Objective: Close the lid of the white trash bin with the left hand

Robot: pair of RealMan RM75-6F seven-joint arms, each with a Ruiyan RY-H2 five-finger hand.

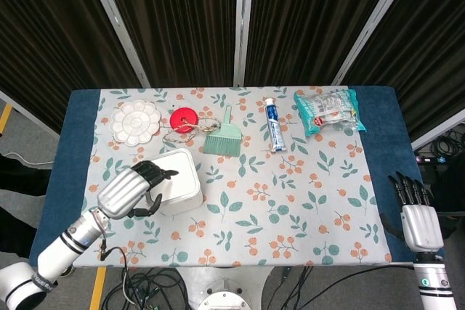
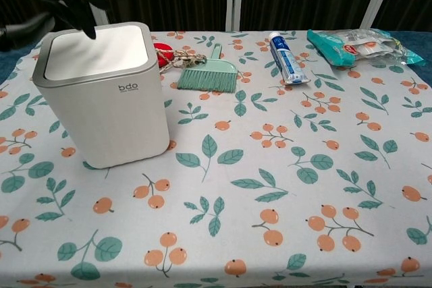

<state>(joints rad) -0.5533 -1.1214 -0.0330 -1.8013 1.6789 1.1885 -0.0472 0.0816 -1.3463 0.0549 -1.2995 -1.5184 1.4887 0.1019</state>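
bin [image 1: 174, 179]: upright on the table, lid down; likely the thing to move
left hand [image 1: 133, 190]: fingers curled loosely over the bin's left edge, holding nothing
right hand [image 1: 419, 215]: fingers straight, idle, far right of bin

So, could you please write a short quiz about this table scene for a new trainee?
1. True or false: the left hand is at the white bin.
2. What lies right of the green brush? A) paint palette B) toothpaste tube C) red disc
3. Fill in: the right hand is off the table's ____ side.

Key:
1. True
2. B
3. Right
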